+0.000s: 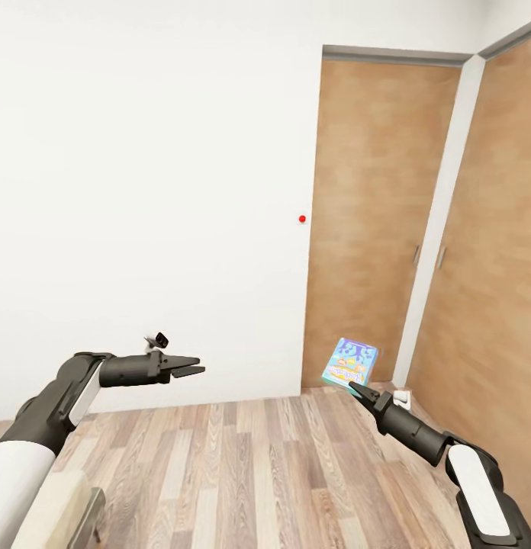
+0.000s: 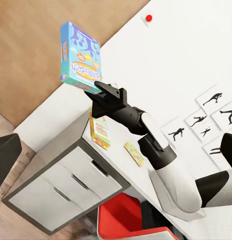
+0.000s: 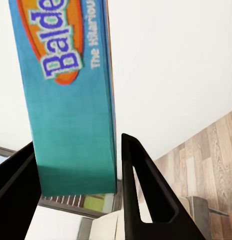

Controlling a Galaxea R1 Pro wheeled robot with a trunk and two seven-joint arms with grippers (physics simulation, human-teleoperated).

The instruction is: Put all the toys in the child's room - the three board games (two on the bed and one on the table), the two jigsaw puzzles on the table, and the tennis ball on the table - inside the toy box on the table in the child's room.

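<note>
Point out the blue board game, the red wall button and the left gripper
blue board game (image 1: 351,361), head view, its printed front face
red wall button (image 1: 302,219), head view, its centre
left gripper (image 1: 194,366), head view, between its fingertips

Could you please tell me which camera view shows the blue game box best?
The left wrist view: the whole blue box shows, pinched at its lower edge by the right claw. The head view shows it small and distant; the right wrist view shows one cropped face.
</note>
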